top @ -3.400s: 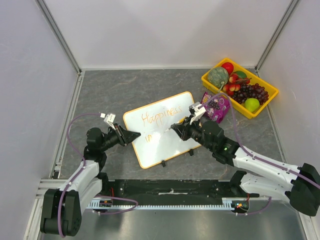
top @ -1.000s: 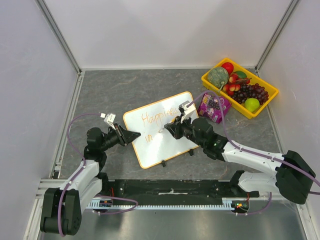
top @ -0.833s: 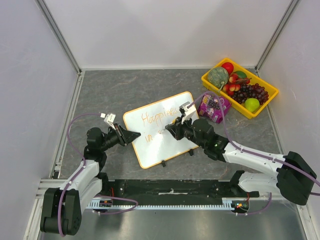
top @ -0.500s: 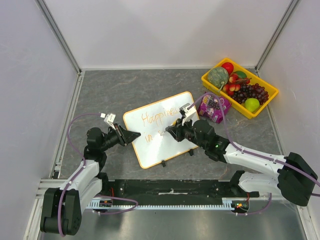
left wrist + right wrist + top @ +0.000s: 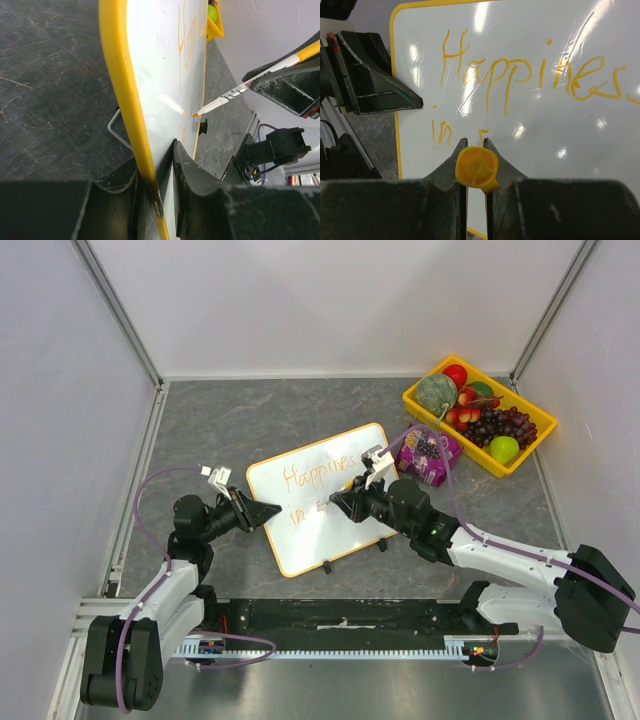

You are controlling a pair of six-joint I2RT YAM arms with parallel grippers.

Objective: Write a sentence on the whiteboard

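Taking 12 o'clock as straight away from the arm bases, the whiteboard (image 5: 332, 540) lies flat-looking on the grey table mid-floor, turned so its long edges run from 8 to 2 o'clock. Two black clips (image 5: 327, 566) sit on its nearest edge.

The left gripper (image 5: 268, 511) reaches in from 9 o'clock and is clamped on the board's left rim. In its own wrist view the left gripper (image 5: 156, 165) has a finger on each side of the yellow rim, pressed against it.

The right gripper (image 5: 345, 502) comes in from 4 o'clock and hangs over the board's middle. It is closed tight on a marker (image 5: 476, 167), whose yellow butt end sits squeezed between the fingers in the right wrist view. From the left wrist the marker (image 5: 235, 92) slants down toward the white surface. Its orange tip stands a little apart from its own reflection there, so it looks to be just off the surface.

The sentence (image 5: 320, 472) is in orange on the board. The top line reads "Happines", running out of the wrist view, and "in" sits beneath it at the left. The right gripper (image 5: 474, 145) is just past the "in", toward 3 o'clock, beside one short fresh stroke.

Farther off, at 2 o'clock from the board, a purple bag (image 5: 430, 453) lies just beyond its corner. Behind it is a yellow tray (image 5: 515, 390) of fruit.
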